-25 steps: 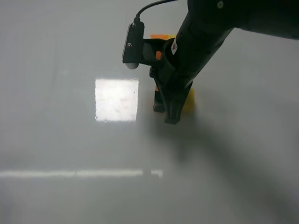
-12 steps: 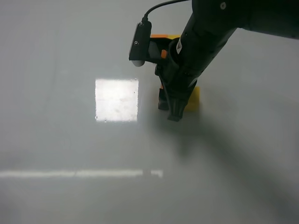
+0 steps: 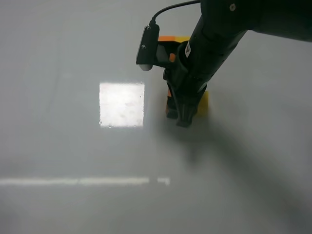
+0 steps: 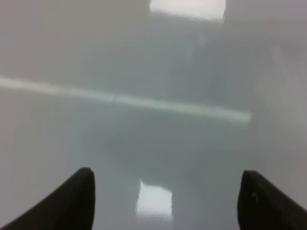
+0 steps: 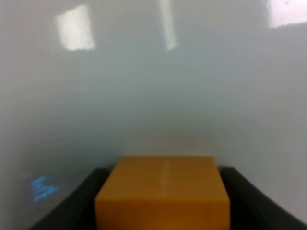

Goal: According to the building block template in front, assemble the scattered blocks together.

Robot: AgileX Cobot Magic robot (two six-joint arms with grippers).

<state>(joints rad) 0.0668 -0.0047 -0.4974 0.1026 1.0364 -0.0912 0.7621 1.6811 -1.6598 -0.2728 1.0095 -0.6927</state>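
My right gripper straddles the orange block mid-frame, pressing it beside the yellow block to join them. I can't tell if it's clamped. The left gripper hangs spread, empty.

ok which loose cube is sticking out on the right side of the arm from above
The yellow cube, showing past the right of the right fingers in the high view; the orange cube peeks out on their left.
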